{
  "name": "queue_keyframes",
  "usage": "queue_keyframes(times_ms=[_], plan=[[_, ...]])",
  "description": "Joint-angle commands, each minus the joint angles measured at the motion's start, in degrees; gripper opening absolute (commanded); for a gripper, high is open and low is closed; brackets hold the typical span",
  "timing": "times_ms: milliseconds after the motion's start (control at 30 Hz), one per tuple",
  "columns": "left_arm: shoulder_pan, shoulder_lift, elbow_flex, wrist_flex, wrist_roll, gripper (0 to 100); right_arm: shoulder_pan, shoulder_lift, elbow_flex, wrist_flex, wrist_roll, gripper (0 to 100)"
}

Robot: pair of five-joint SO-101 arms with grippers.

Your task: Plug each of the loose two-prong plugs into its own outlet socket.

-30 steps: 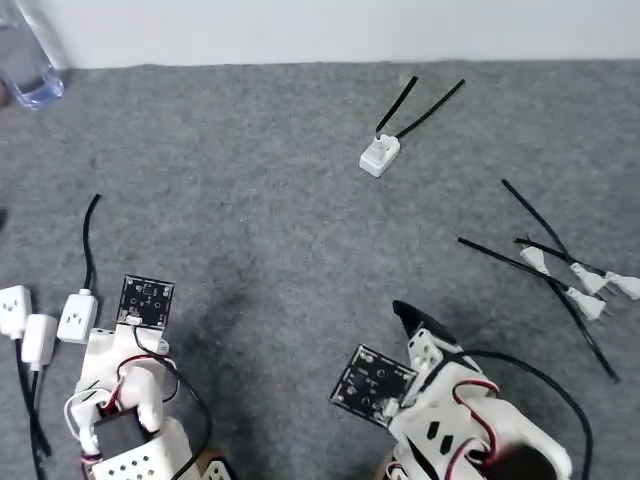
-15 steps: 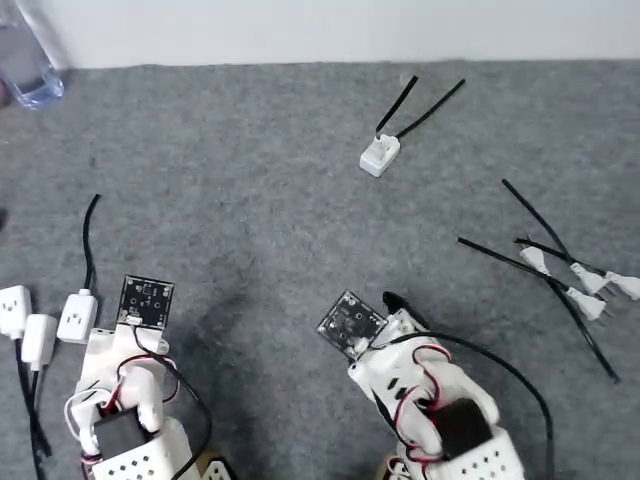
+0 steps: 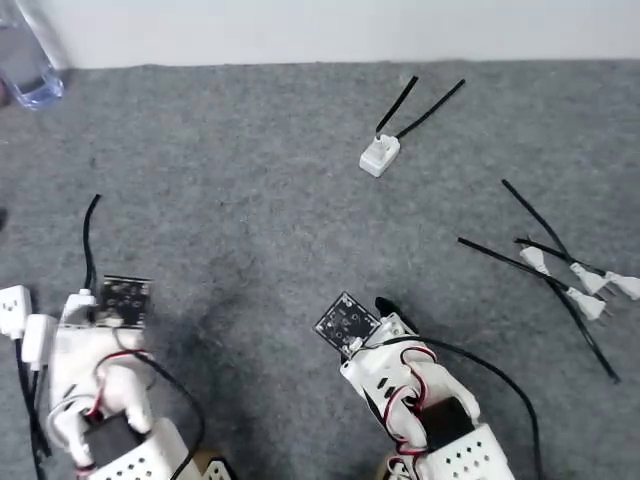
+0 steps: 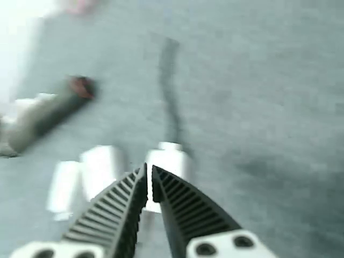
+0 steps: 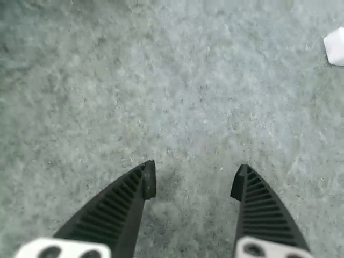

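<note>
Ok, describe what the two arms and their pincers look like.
Both the left arm and right arm are white moulded plastic with looped red, black and white wires. Each carries a black square circuit board at the wrist. The left pincer and right pincer are black, ribbed and tapering, on white bases.

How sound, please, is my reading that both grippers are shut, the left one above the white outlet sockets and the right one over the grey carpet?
Not quite: the right gripper is open, its jaws parted about halfway over the grey carpet, as the right wrist view shows. The left gripper is indeed shut above the white outlet sockets.
</note>
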Motion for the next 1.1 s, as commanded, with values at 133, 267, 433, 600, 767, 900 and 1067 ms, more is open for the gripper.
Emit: queue_keyframes(times_ms=[133,267,433,600,767,900,1067], plan=[[-11.9,-0.4,-22.5,-2.1,9.8,2,0.6,0.2,0.9,-0.7,-0.5,23.1],[-12.8,-0.4,-29.8,-2.3,20.9,2,0.6,0.3,0.9,-0.6,-0.5,23.1],[-12.8,-0.2,-32.3,-7.6,36.3,3,0.6,0.3,0.9,-0.6,-0.5,23.1],[-12.7,0.8,-32.4,-15.7,46.0,11,0.6,0.3,0.9,-0.6,-0.5,23.1],[-11.0,12.3,-37.6,-18.3,45.8,11,0.6,0.3,0.9,-0.6,-0.5,23.1],[-10.6,27.1,-47.4,-17.5,45.8,11,0.6,0.3,0.9,-0.6,-0.5,23.1],[-4.0,45.7,-62.6,-5.5,39.5,11,0.6,0.3,0.9,-0.6,-0.5,23.1]])
